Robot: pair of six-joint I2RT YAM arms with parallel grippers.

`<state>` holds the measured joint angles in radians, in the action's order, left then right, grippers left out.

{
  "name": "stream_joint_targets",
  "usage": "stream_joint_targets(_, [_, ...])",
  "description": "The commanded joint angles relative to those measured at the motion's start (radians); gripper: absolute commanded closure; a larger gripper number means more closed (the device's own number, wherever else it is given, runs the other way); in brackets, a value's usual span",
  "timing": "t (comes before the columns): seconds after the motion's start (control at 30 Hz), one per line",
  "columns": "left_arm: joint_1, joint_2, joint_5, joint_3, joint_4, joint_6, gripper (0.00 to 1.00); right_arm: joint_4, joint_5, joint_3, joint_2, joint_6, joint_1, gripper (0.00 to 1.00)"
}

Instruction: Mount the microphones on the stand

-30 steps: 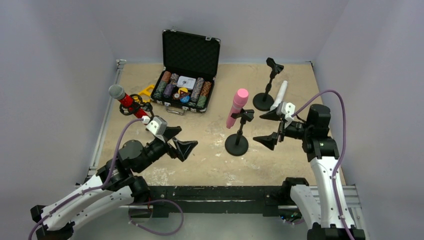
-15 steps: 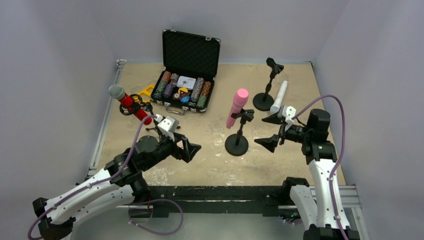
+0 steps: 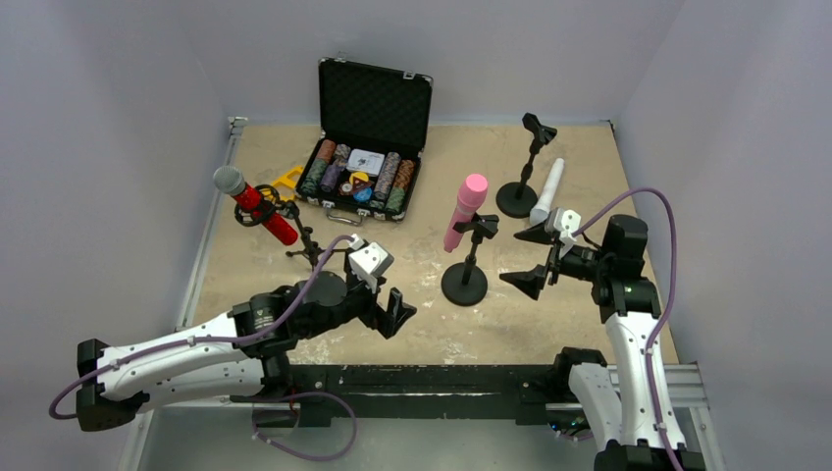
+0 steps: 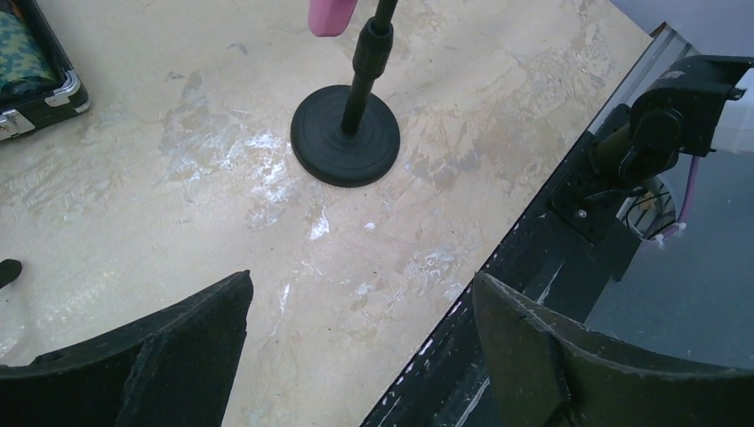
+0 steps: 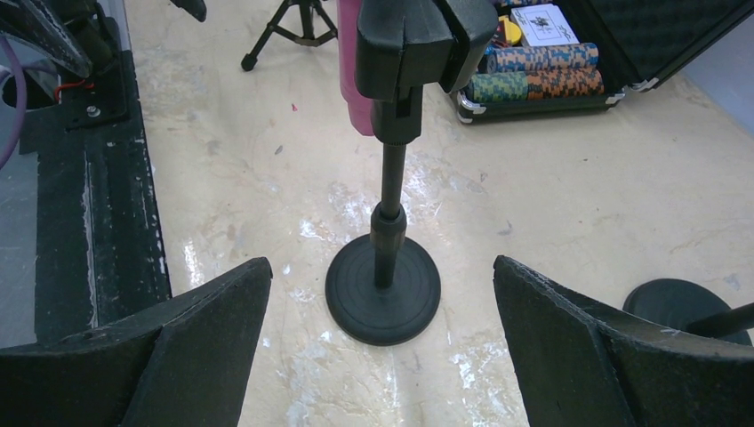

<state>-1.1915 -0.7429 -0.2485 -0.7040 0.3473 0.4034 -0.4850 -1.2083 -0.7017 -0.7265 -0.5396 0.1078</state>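
— The left claw [image 3: 385, 287] has swung away from the red microphone [image 3: 255, 204] and now sits low, left of the middle stand [image 3: 464, 283].
— Holding anything?
— No. Both are spread wide and empty. The right claw [image 3: 531, 257] hangs just right of that stand.
— How far along?
— Red is clipped up, well left of it. The pink microphone [image 3: 465, 210] is clipped on it. The white microphone [image 3: 546, 189] lies behind and to its right, beside the empty stand [image 3: 516, 201]. One left, I'd say.
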Motion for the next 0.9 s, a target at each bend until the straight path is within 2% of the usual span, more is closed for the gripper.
stream_joint_targets(0.0, [-0.038,0.000,-0.061,-0.018,-0.046,-0.019,0.04,0.020,-0.031,0.005,0.001,-0.017,0.006,0.01])
stream_joint_targets(0.87, [-0.132,-0.150,-0.098,0.061,-0.306,-0.007,0.05,0.017,-0.031,0.011,-0.006,-0.039,0.010,0.01])
